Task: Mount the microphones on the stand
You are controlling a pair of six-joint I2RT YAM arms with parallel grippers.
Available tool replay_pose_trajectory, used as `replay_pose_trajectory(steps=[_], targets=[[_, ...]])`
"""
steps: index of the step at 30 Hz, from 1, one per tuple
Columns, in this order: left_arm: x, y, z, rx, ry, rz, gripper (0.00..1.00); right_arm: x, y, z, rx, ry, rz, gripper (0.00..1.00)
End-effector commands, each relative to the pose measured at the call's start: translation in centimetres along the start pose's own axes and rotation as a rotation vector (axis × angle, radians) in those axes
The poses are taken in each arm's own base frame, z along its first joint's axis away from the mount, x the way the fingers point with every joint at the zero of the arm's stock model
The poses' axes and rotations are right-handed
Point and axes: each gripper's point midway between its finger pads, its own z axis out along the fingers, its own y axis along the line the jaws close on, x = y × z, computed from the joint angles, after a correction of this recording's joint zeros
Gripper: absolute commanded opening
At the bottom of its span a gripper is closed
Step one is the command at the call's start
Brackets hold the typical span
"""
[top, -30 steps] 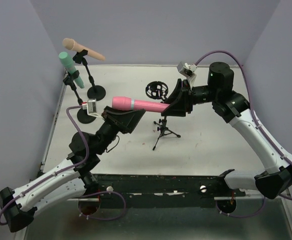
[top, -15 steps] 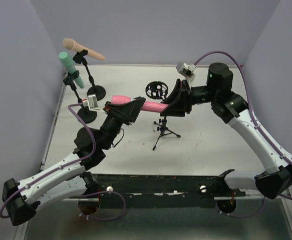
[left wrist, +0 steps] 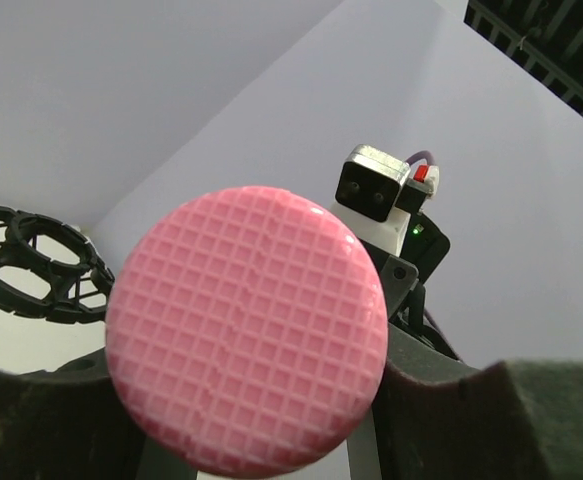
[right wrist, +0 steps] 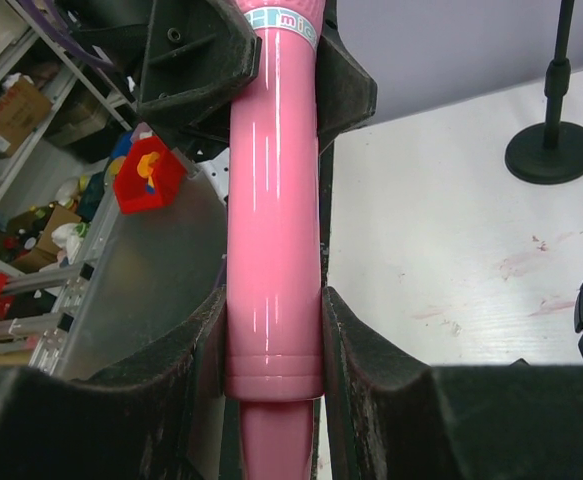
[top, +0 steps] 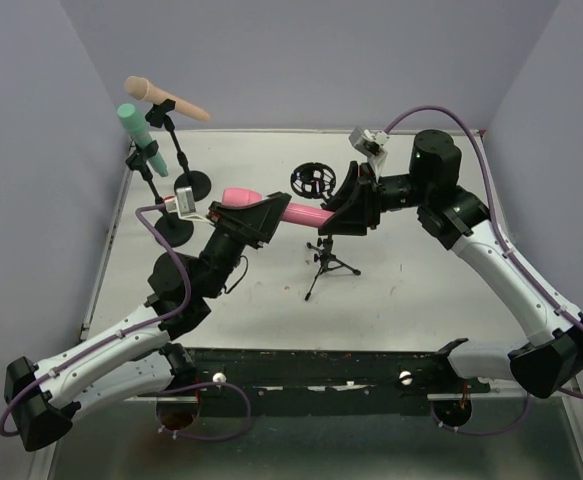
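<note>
**Q:** What has moved since the earlier frame?

**A:** The left fingers (top: 261, 218) have travelled up and to the right onto the pink microphone (top: 301, 211). They have narrowed from a wide gape to a partial one. The right arm has hardly shifted.

**Q:** How does the scene read from left to right?

**A:** At the far left rear, the peach microphone (top: 166, 98) and the mint-teal microphone (top: 139, 135) sit clipped in two tall stands (top: 193, 183).

Next come the left fingers, closed around the pink microphone just behind its gridded head (left wrist: 246, 330). In the right wrist view both of them appear to touch its collar.

The pink microphone hangs roughly level above the counter (top: 411, 290), bridging the two arms. Beneath it stands a small tripod stand (top: 323, 262) that carries no microphone. A black ring mount (top: 311, 180) sits on top of the tripod.

At the right, the right fingers (top: 351, 212) clamp the tail of the shaft, parted only to its width.

**Q:** What does this mean for the task?

**A:** Two microphones are mounted and the third is gripped at both ends. This is probably a handover or a regrasp before it is seated on the tripod stand. If either arm pulls before the other lets go, the glossy shaft may slip or twist.
</note>
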Motion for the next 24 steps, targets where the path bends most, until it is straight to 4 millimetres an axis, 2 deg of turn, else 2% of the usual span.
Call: replay_pose_trajectory(steps=[1, 2, 3, 5, 6, 7, 9, 15, 18, 21, 23, 24], targets=[[-1.4, -2.3, 0.5, 0.052, -0.016, 0.064, 0.04, 0.3, -0.5, 0.0, 0.013, -0.010, 0.019, 0.30], [-1.2, -2.3, 0.5, 0.050, -0.001, 0.074, 0.04, 0.2, -0.5, 0.0, 0.013, -0.010, 0.016, 0.30], [-1.1, -2.5, 0.5, 0.057, 0.010, 0.081, 0.15, 0.1, -0.5, 0.0, 0.016, -0.012, 0.019, 0.29], [-0.7, -2.7, 0.4, 0.066, 0.039, 0.083, 0.50, -0.2, -0.5, 0.0, 0.026, -0.018, 0.015, 0.27], [-0.5, -2.7, 0.3, 0.065, 0.050, 0.077, 0.62, -0.3, -0.7, 0.0, 0.035, -0.022, 0.014, 0.27], [-0.3, -2.7, 0.2, 0.070, 0.060, 0.076, 0.71, -0.5, -0.7, 0.0, 0.041, -0.025, 0.011, 0.26], [0.0, -2.8, -0.1, 0.087, 0.074, 0.073, 0.76, -0.6, -1.1, -0.1, 0.062, -0.031, 0.015, 0.26], [-0.2, -2.4, -0.4, 0.068, 0.064, 0.059, 0.78, -0.6, -1.7, -0.3, 0.090, -0.038, 0.024, 0.26], [0.0, -2.1, -0.3, 0.055, 0.065, 0.060, 0.71, -0.8, -1.9, -0.3, 0.102, -0.044, 0.029, 0.26], [-0.3, -1.9, -0.1, 0.038, 0.050, 0.059, 0.51, -0.8, -2.0, -0.3, 0.102, -0.045, 0.031, 0.26], [-0.7, -2.0, -0.1, 0.043, 0.033, 0.075, 0.46, -0.6, -1.9, -0.2, 0.087, -0.042, 0.040, 0.26], [-0.9, -2.1, 0.0, 0.047, 0.025, 0.084, 0.38, -0.5, -1.8, -0.2, 0.081, -0.042, 0.043, 0.26]])
